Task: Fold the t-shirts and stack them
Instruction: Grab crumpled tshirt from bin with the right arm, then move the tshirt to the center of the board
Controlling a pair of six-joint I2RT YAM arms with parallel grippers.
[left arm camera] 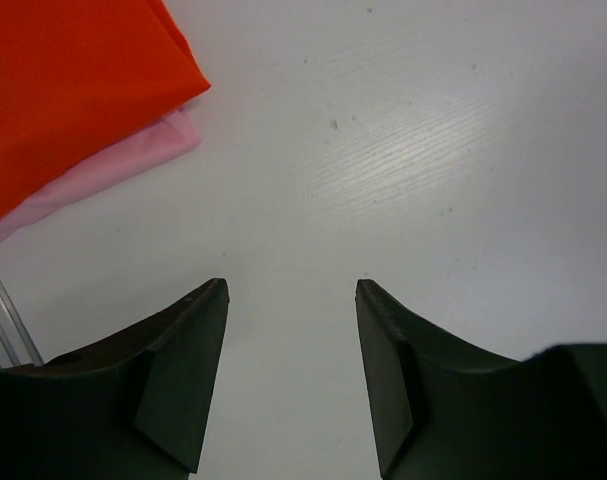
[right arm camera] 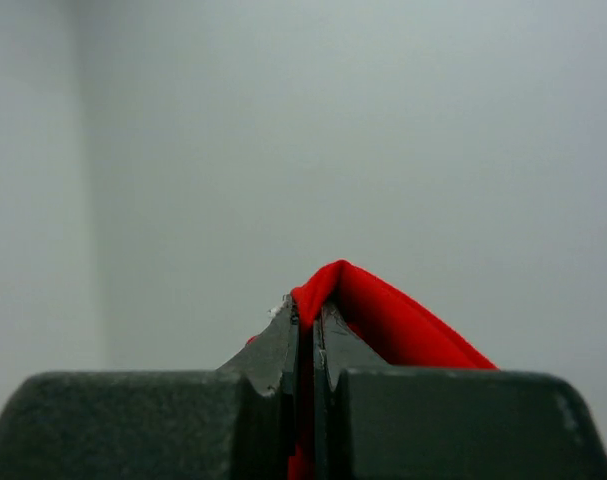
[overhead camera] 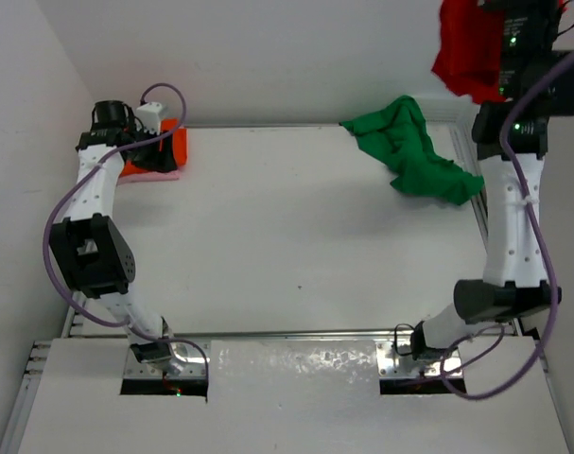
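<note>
Hanging high at far right, the red t-shirt (overhead camera: 461,52) is pinched in the closed jaws of the right gripper (right arm camera: 305,315); the left gripper (left arm camera: 291,290) is held part-open, empty, beside the orange t-shirt (left arm camera: 73,90) stacked on the pink t-shirt (left arm camera: 113,165), and the green t-shirt (overhead camera: 409,151) is seen crumpled on the table (overhead camera: 287,246).

You have: orange t-shirt (left arm camera: 63,90), folded flat atop folded pink t-shirt (left arm camera: 123,165), far left corner; green t-shirt (overhead camera: 414,156), crumpled, far right edge; red t-shirt (overhead camera: 464,52), bunched, hanging aloft at far right.

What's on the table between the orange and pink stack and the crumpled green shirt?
Nothing; the top view shows bare white tabletop between the stack and the green shirt.
</note>
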